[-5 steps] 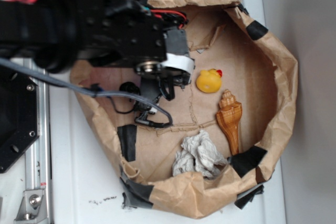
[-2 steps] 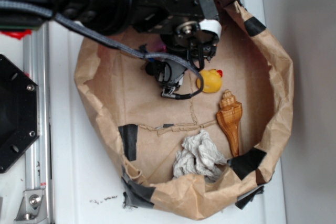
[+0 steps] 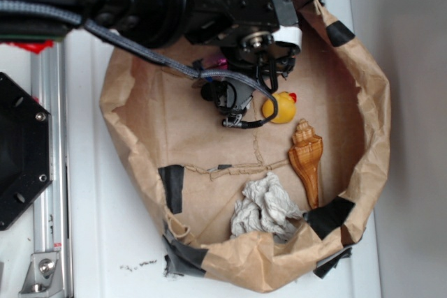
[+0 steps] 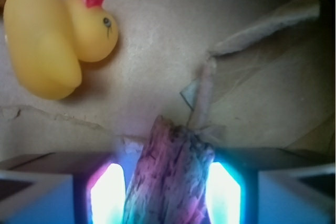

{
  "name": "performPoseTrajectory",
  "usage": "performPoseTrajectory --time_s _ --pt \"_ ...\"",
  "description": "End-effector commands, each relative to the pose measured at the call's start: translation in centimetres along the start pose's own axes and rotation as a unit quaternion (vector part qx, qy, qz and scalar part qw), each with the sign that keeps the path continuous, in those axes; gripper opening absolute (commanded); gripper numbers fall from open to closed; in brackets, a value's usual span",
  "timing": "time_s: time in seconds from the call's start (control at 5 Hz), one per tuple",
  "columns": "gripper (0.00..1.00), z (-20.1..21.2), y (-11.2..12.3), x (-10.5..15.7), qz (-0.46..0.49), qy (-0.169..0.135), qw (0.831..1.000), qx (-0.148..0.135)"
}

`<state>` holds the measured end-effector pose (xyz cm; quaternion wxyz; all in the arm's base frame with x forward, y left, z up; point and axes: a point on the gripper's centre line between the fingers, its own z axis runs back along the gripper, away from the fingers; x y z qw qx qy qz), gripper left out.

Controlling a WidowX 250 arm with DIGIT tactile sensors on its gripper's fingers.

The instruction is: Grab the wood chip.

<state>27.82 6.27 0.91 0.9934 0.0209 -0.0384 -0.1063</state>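
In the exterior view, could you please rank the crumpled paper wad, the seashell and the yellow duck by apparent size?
1. Crumpled paper wad, largest.
2. Seashell, longer than the duck but narrow.
3. Yellow duck, smallest, partly hidden by the arm.

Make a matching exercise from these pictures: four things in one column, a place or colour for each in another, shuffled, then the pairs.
Things:
1. wood chip
2. yellow duck
3. seashell
4. crumpled paper

Descriptions:
A. glossy orange-brown spiral
B. between the gripper's glowing fingers
C. grey-white wad near the paper wall
D. red tuft on its head

Pairs: 1-B, 2-D, 3-A, 4-C
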Motion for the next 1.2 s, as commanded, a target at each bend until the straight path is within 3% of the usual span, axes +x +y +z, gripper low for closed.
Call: performPoseTrajectory --time_s 0.0,0.2,0.4,0.8,1.0 --pt "0.0 -0.6 -1.1 0.7 -0.003 -0.024 1.0 0.015" --pt "0.0 2.9 -1.0 0.4 0.015 -0.027 1.0 -0.005" --pt "0.0 8.0 -1.1 0.2 0.018 -0.049 0.998 -0.044" --pt "0.0 16.1 -1.2 -0.1 0.063 -0.048 0.996 -0.041" --pt "0.0 15.8 -1.6 0.2 0.07 -0.032 0.996 -0.042"
